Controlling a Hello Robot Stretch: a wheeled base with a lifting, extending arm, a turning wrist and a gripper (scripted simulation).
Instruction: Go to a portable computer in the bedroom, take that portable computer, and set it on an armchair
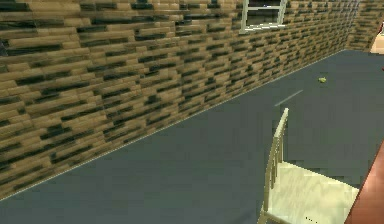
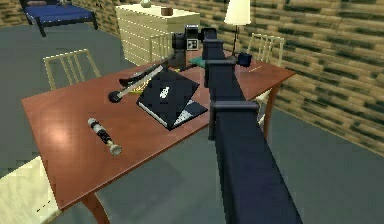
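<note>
The arm is a dark square bar that enters the arm side view at 6 o'clock, just right of the middle. It stretches toward 12 o'clock, narrowing as it goes. At its far end sits one small white square with black marks. Toward its 8 o'clock is the gripper, with long fingers that end in dark tips. Whether it holds anything cannot be told.
</note>
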